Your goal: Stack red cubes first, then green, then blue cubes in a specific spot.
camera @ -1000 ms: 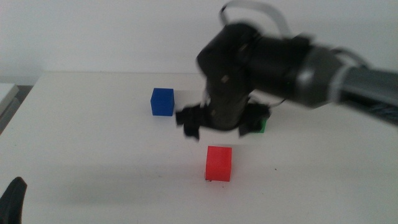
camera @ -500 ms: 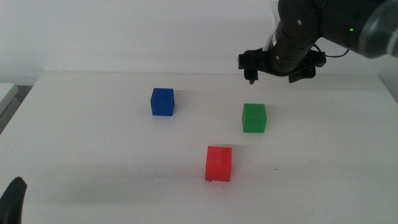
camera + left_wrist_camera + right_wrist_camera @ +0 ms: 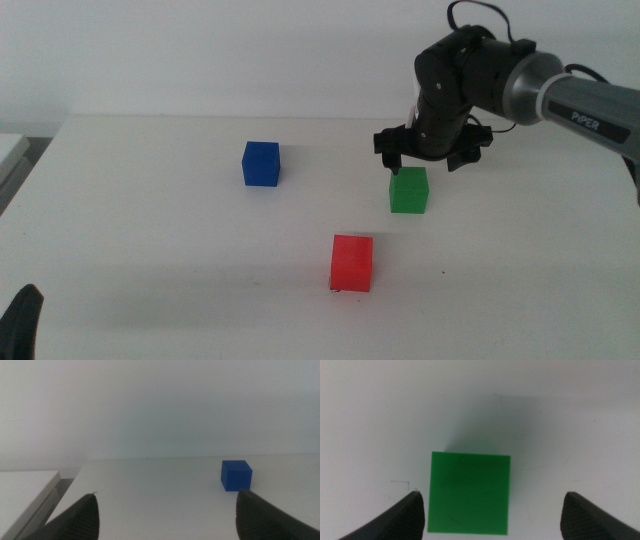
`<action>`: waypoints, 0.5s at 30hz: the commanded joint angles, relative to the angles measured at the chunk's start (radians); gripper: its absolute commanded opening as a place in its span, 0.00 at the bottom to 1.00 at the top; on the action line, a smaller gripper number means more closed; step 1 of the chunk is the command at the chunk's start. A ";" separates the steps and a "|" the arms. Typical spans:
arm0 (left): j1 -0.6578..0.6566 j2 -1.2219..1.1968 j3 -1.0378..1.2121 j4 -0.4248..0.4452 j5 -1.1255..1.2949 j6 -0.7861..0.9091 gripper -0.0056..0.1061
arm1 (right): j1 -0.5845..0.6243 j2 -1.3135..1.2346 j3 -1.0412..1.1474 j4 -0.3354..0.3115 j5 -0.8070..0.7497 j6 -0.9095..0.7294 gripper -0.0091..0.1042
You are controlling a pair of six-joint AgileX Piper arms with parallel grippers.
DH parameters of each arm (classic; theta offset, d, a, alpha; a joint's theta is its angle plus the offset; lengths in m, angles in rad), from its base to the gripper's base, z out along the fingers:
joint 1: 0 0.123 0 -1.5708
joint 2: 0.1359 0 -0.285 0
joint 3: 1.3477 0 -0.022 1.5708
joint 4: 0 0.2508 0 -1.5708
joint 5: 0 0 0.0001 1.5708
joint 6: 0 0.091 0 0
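The right gripper (image 3: 430, 160) hovers jaws wide above the green cube (image 3: 408, 189), which sits on the counter (image 3: 150, 250) behind the red cube (image 3: 351, 263); it should centre squarely before descending. The left gripper (image 3: 167, 505) waits, open.

We take this for a lab test bench: a bare white surface (image 3: 150, 230), blank white wall (image 3: 200, 50), a robot arm (image 3: 560, 90).

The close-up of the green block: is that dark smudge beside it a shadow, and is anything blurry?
Right wrist view: a soft shadow lies beside the sharp green block, under the open right claw. Middle view: crisp, evenly lit. Left wrist view: the left claw tips look soft.
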 commanded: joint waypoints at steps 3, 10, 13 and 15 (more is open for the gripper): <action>0.002 -0.004 0.001 0.000 -0.014 -0.001 0.89 | 0.009 0.016 -0.010 -0.005 -0.020 0.015 0.89; 0.002 -0.004 0.001 0.000 -0.014 -0.001 0.89 | 0.028 0.025 -0.009 -0.003 -0.024 0.031 0.89; 0.002 -0.004 0.001 0.000 -0.014 -0.001 0.89 | 0.028 0.027 -0.006 -0.003 -0.045 0.044 0.89; 0.002 -0.004 0.001 0.000 -0.014 -0.001 0.89 | 0.028 0.034 -0.006 -0.008 -0.055 0.058 0.89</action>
